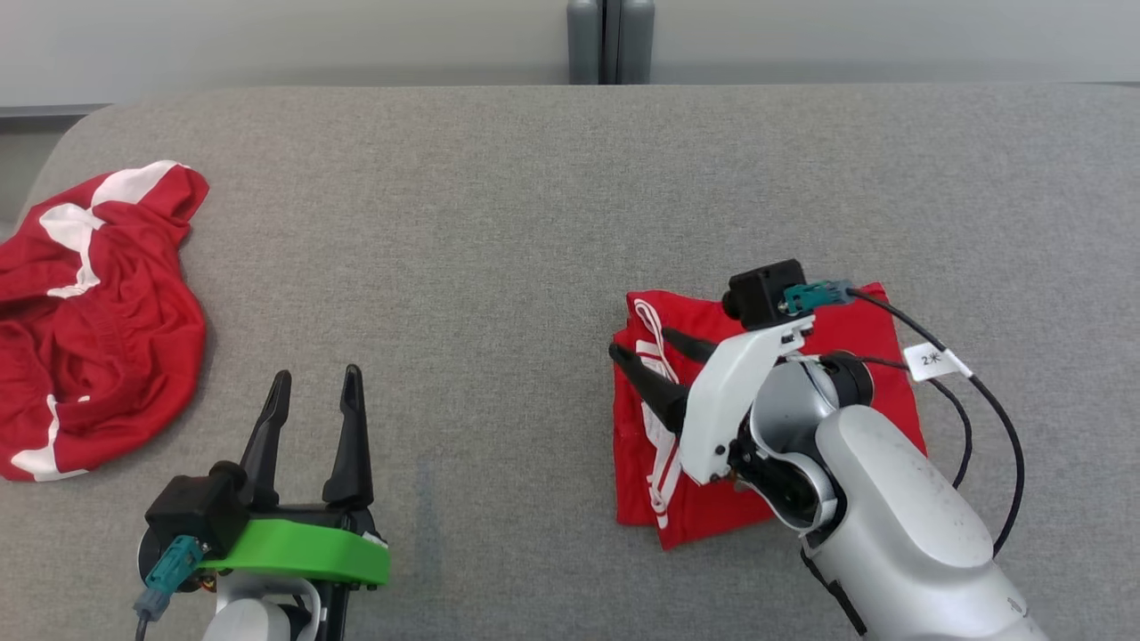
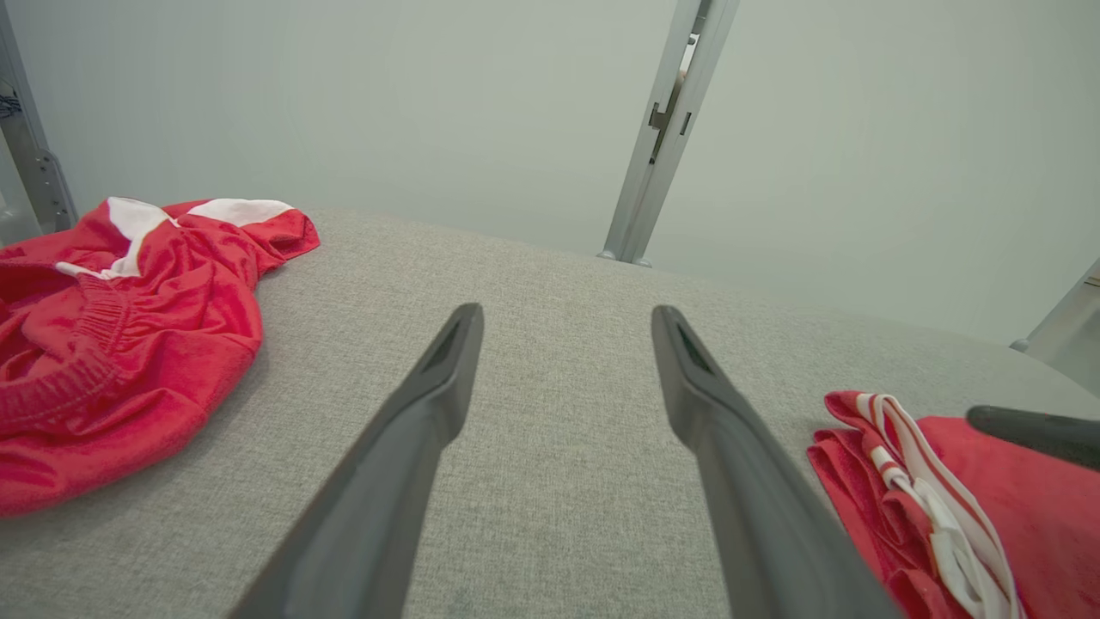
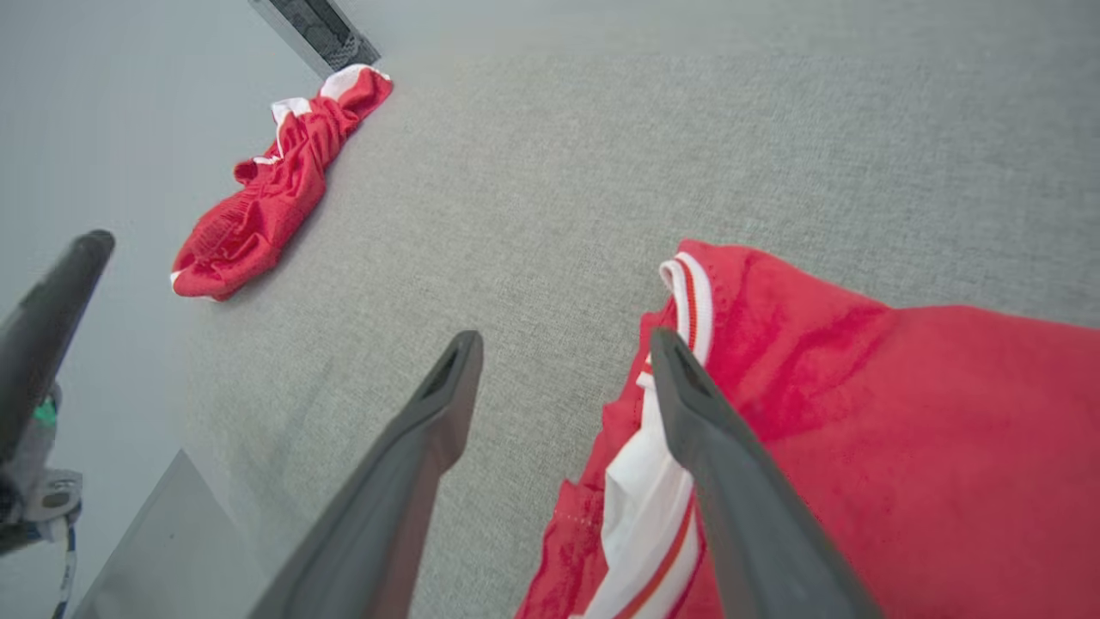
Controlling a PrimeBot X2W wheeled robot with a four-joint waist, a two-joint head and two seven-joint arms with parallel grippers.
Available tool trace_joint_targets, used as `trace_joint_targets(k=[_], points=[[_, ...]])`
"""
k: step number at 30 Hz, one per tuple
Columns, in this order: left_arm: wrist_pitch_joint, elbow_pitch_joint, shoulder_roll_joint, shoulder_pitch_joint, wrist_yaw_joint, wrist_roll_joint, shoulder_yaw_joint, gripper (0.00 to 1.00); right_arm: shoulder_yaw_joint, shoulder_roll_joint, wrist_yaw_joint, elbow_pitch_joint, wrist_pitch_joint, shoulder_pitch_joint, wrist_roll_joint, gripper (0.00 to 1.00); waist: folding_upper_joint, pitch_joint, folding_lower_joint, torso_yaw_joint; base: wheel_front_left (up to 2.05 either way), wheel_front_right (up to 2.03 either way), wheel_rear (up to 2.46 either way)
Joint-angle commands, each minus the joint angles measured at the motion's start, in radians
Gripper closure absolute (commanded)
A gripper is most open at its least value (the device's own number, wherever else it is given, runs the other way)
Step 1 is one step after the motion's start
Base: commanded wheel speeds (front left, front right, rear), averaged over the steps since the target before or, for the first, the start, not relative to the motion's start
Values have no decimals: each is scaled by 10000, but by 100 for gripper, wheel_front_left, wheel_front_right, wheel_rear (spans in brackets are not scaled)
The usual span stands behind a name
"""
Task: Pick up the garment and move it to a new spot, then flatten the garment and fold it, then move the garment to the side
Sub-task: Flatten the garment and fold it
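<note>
You see a folded garment point(image 1: 634, 481) in red with white stripes at its edge, a crumpled garment point(image 1: 98, 329) in red with white patches (same shade), a heathered grey tabletop point(image 1: 499, 223), a left gripper point(image 1: 312, 387) with black fingers on a green bracket.

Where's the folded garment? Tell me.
The folded garment lies right of centre on the grey table in the head view, beneath the open right pincer.

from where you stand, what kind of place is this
Probably a robot test lab: a grey fabric-covered table before a plain pale wall, metal posts behind it, a folded red garment and a crumpled red garment.
</note>
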State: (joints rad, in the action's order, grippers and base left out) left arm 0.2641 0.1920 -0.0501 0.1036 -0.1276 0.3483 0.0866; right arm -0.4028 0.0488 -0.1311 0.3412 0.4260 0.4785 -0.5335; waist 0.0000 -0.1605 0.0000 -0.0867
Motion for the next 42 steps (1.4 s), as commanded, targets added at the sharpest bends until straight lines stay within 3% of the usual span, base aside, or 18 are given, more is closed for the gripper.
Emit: trace_joint_targets(k=[1, 5, 11, 17, 18, 20, 26, 31, 42], points=[[0, 1, -10, -145, -48, -123, -56, 0, 7, 34, 7, -185, -382, 128, -287, 0, 0, 48, 0, 66, 0, 0, 0], [0, -21, -10, -210, -48, -141, -68, 0, 255, 31, 7, -576, -1541, 277, -449, 0, 0, 140, 0, 186, 0, 0, 0], [0, -38, -11, -214, -48, -156, -135, 0, 1223, 535, 7, -856, -3141, -28, 1349, 0, 0, 268, 0, 385, 0, 0, 0], [0, -81, -11, -180, -48, -107, -100, 0, 2259, 732, 6, -390, -3798, -913, 2811, 0, 0, 251, 0, 452, 0, 0, 0], [0, -89, -11, -163, -48, -90, -72, 0, 2369, 713, 6, -284, -3870, -1051, 2925, 29, 0, 230, 0, 446, 0, 0, 0], [0, -105, -11, -108, -48, -62, -27, 0, 2463, 621, 4, -7, -4029, -1317, 3187, 100, 0, 158, 0, 415, 0, 0, 0], [0, -107, -11, 80, -48, -43, 58, 0, 2003, 262, 6, 1189, -4494, -1553, 3587, 100, 0, -100, 0, 263, 0, 0, 0], [0, -83, -11, 203, -48, -69, 94, 0, 916, 60, 6, 2301, -4773, -1032, 3324, 100, 0, -306, 0, 119, 0, 0, 0], [0, 58, -11, 412, -48, 3, 238, 0, -2393, 33, 6, 2725, -5104, -20, 1169, 100, 0, -490, 0, -203, 0, 0, 0]])
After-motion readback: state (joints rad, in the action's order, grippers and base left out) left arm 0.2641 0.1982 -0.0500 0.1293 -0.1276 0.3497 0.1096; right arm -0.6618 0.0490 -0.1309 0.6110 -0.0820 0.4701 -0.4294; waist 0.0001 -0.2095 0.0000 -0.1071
